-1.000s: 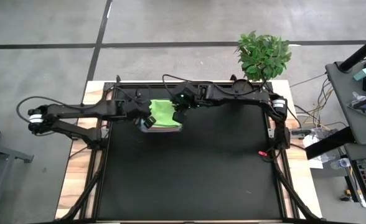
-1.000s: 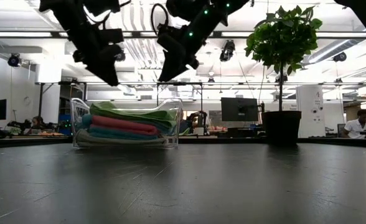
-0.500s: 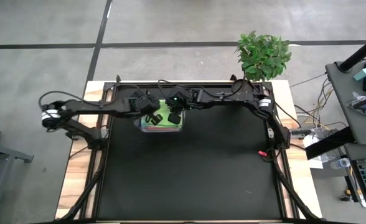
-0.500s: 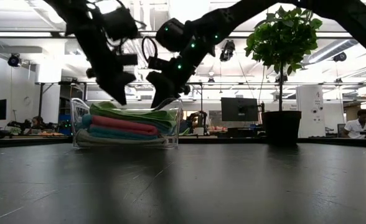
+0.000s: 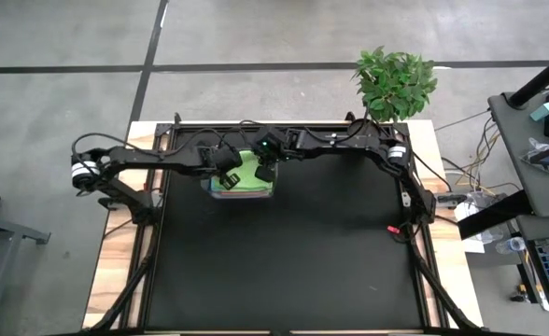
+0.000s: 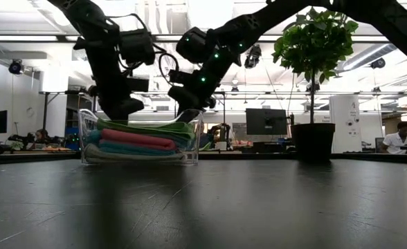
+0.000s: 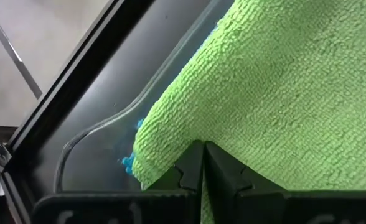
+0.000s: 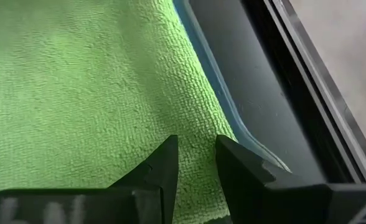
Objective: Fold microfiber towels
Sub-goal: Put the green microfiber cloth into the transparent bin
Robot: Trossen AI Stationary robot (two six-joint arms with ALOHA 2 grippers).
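A clear tub point(image 6: 86, 138) stands at the far edge of the black mat point(image 5: 284, 261) and holds a stack of microfiber towels. A lime green towel point(image 5: 248, 175) point(image 6: 151, 126) lies on top, over a pink one point(image 6: 138, 139), a blue one point(image 6: 124, 148) and a pale one point(image 6: 117, 157). My left gripper point(image 7: 203, 146) point(image 6: 124, 111) is down at the green towel's left corner, shut. My right gripper point(image 8: 197, 146) point(image 6: 188, 109) stands open just over the towel's right edge, by the tub's wall; I see no touch there. My left gripper has its shut fingertips point(image 7: 192, 158) dug into the lime green towel close to its corner point(image 7: 147, 163), slanting down from above. The fingers hide whether cloth is caught between them. The towel lies flat on the stack in the tub.
A potted plant point(image 5: 394, 82) point(image 6: 314, 83) stands at the table's far right corner. The black mat in front of the tub is free room. The tub's clear rim point(image 8: 233, 118) runs close beside both grippers. A person point(image 6: 399, 142) sits in the room far behind.
Both grippers have come down from above the tub onto the green towel, the left one also tipping more steeply downward. My left gripper has shut at the towel's left corner. The towel stack has kept still.
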